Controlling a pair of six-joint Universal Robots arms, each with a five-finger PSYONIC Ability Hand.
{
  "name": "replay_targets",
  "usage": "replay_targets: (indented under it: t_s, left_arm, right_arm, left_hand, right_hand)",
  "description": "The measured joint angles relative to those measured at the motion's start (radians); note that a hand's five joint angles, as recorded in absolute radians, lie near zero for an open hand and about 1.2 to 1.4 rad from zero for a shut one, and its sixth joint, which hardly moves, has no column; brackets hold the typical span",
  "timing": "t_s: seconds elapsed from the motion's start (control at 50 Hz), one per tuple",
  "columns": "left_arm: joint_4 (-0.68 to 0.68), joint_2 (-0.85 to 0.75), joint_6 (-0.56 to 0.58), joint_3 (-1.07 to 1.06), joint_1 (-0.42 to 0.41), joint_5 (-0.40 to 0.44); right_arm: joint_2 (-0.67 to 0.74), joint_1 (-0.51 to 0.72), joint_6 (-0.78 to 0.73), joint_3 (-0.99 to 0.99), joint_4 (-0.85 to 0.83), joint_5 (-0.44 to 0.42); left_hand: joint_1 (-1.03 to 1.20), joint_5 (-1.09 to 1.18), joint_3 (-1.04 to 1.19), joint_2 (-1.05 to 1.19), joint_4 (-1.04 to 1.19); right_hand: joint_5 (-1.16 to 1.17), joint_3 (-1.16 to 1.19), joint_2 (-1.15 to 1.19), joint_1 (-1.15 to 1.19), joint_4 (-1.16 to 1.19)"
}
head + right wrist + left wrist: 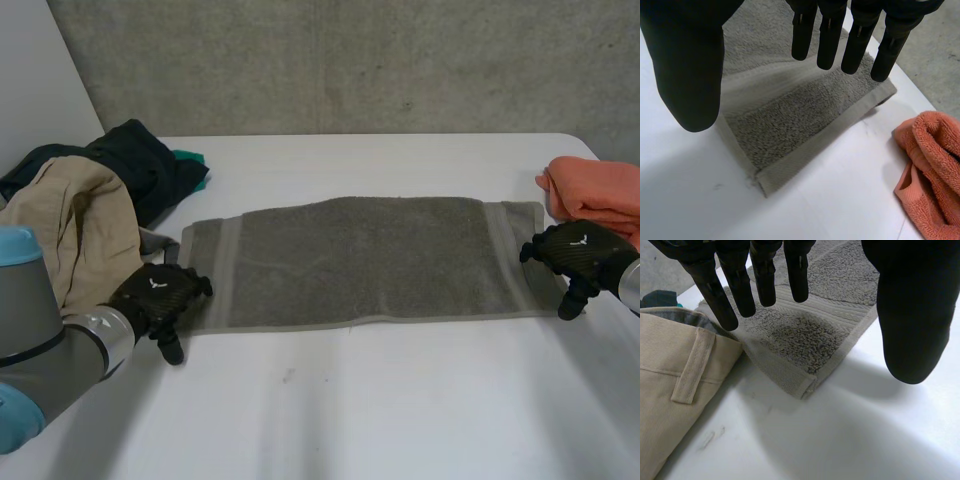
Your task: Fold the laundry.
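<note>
A grey towel [360, 262] lies flat across the middle of the white table [400, 400], long side running left to right. My left hand [158, 298] hovers over its near left corner [805, 385], fingers [745, 290] straight and spread, thumb [912, 315] apart, holding nothing. Over the towel's near right corner [765, 182] my right hand [575, 255] is open too, its fingers [830, 40] straight above the cloth and its thumb [690, 75] off to the side.
A pile of clothes sits at the left: beige trousers [70, 225] [675, 385], a dark garment [140, 160] and something green [188, 158]. An orange towel [600, 190] [930, 170] is bunched at the right edge, close to my right hand.
</note>
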Motion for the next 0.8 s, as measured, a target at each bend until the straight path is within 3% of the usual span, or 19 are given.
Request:
replay_targets:
  t_s: [0.3,0.8]
  left_arm:
    - [0.102,-0.003,-0.025,-0.011,-0.013,-0.003]
    - [0.104,0.012,-0.044,-0.004,0.005,-0.017]
  right_arm:
    - [0.104,-0.012,0.014,0.008,-0.198,-0.052]
    - [0.205,0.043,0.101,-0.086,-0.342,-0.008]
  left_hand:
    - [0.0,0.0,0.0,0.0,0.0]
    - [0.0,0.0,0.0,0.0,0.0]
  right_hand:
    - [0.161,0.175,0.184,0.167,0.166]
    - [0.274,0.292,0.296,0.286,0.282]
